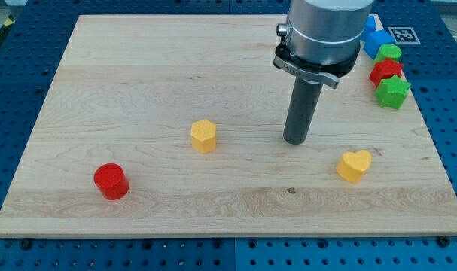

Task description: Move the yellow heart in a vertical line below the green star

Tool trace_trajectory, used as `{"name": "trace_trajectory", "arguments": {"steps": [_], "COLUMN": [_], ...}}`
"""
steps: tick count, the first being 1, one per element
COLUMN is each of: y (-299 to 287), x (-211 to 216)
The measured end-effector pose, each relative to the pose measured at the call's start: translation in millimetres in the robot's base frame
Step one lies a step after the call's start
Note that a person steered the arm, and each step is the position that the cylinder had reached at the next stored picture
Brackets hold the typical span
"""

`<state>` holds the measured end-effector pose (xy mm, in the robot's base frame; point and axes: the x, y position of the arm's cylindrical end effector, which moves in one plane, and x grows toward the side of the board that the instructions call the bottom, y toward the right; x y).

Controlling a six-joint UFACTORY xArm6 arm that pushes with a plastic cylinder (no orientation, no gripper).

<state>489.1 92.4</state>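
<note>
The yellow heart (354, 165) lies on the wooden board (138, 75) at the view's lower right. The green star (392, 92) sits at the board's right edge, above and to the right of the heart. My tip (296, 141) rests on the board to the left of the heart and slightly above it, with a clear gap between them. It is well left of and below the green star.
A yellow hexagon block (203, 135) lies left of my tip. A red cylinder (111, 181) sits at the lower left. At the right edge above the green star sit a red block (385, 72), a green round block (390, 53) and blue blocks (376, 39).
</note>
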Motion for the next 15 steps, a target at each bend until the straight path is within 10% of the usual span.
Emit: {"name": "trace_trajectory", "arguments": {"steps": [15], "y": [101], "x": [70]}}
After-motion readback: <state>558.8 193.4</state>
